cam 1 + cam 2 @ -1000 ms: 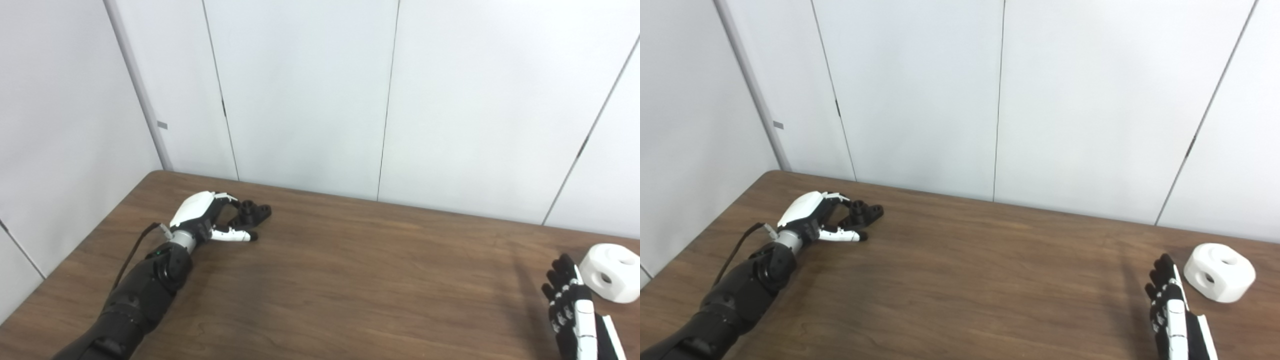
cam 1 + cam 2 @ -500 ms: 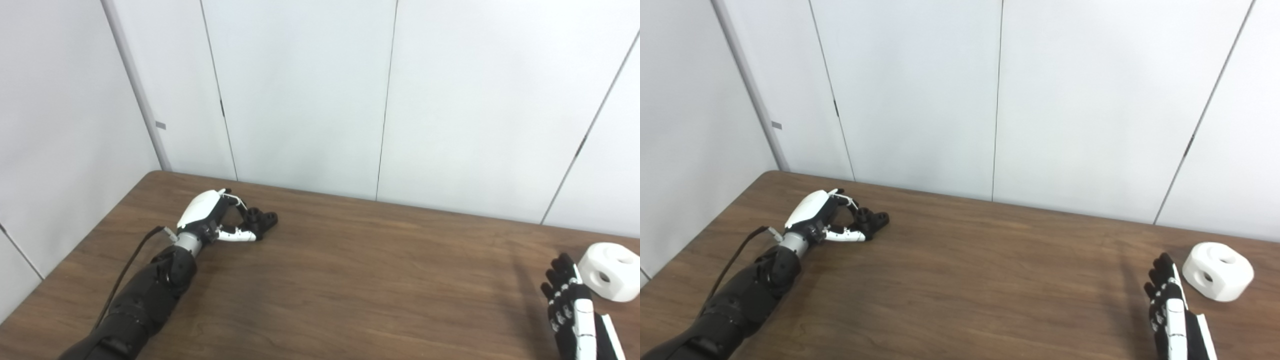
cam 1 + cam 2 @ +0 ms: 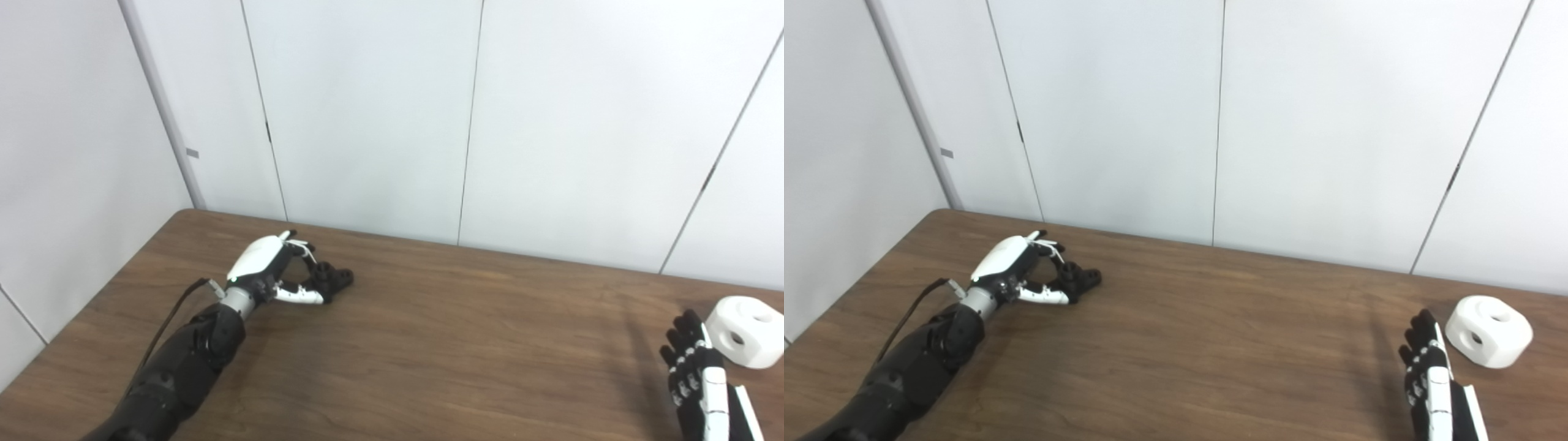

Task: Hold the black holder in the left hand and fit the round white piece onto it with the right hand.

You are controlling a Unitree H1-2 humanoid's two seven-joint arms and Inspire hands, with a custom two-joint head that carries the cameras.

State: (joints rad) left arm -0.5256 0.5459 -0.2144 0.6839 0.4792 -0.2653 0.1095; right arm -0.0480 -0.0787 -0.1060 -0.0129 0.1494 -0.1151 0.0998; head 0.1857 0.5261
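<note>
The black holder (image 3: pixel 335 279) lies at the far left of the brown table (image 3: pixel 465 343). My left hand (image 3: pixel 269 274) is closed round its near end, thumb below and fingers over the top, and the rest of the holder sticks out to the right. The round white piece (image 3: pixel 1488 331), with holes in its top and side, sits on the table at the far right. My right hand (image 3: pixel 1427 373) is open just left of the piece, fingers stretched out towards the wall, not touching it. Its wrist is cut off by the bottom edge.
White wall panels (image 3: pixel 380 122) rise right behind the table's far edge, and a side wall (image 3: pixel 73 153) closes in on the left. A black cable (image 3: pixel 168 318) runs along my left forearm.
My left hand has closed on the holder and dragged it to the right, nearer the table's middle. The camera has shifted slightly. My right hand and the white piece stay put.
</note>
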